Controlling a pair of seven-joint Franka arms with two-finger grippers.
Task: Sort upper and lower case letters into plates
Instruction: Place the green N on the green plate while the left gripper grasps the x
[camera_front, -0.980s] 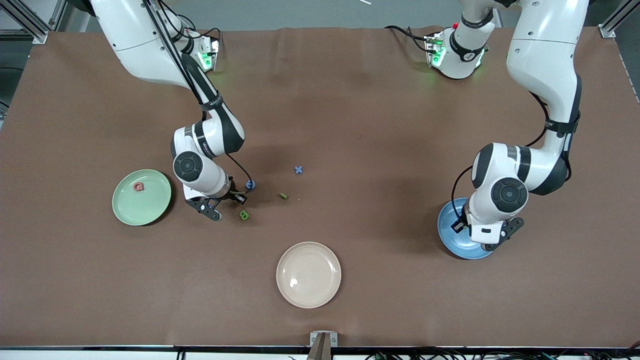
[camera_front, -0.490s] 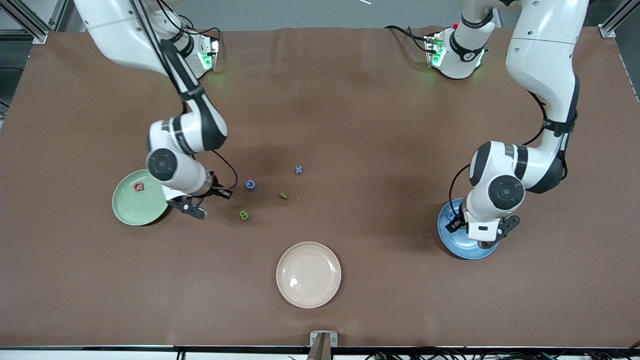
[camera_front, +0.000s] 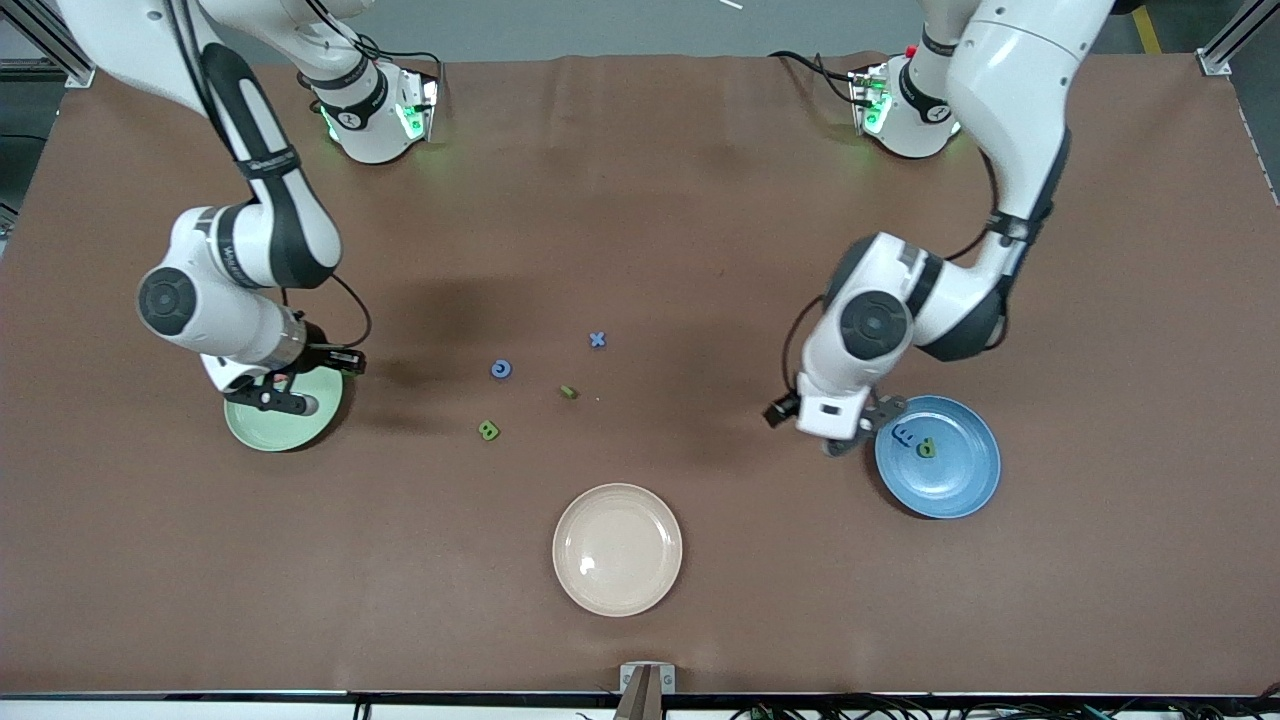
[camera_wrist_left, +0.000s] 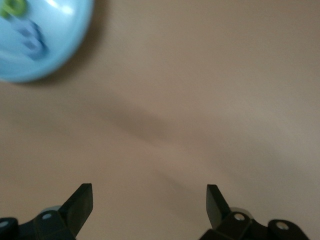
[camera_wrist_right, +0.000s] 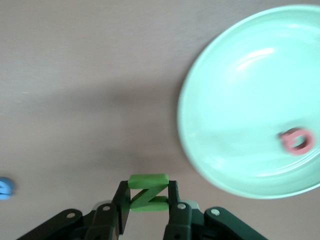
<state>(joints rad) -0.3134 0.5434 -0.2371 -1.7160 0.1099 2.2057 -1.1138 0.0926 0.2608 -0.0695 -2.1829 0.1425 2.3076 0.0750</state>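
My right gripper (camera_wrist_right: 148, 194) is shut on a green letter Z (camera_wrist_right: 148, 192) and hangs over the rim of the mint plate (camera_front: 262, 432). A pink letter (camera_wrist_right: 297, 141) lies in that plate (camera_wrist_right: 240, 95). My left gripper (camera_wrist_left: 150, 200) is open and holds nothing, low over bare table beside the blue plate (camera_front: 962, 488). A blue letter (camera_front: 903, 434) and a green letter (camera_front: 927, 448) lie in the blue plate. On the table between the arms lie a blue x (camera_front: 597, 339), a blue e (camera_front: 501, 369), a small green letter (camera_front: 568, 392) and a green B (camera_front: 489, 430).
A cream plate (camera_front: 617, 549) sits nearer the front camera than the loose letters, midway between the two coloured plates. The brown mat (camera_front: 700, 230) covers the whole table.
My right arm swung from the loose letters over to the mint plate, carrying the green Z. My left gripper opened and moved off the blue plate toward the middle, uncovering two letters in it.
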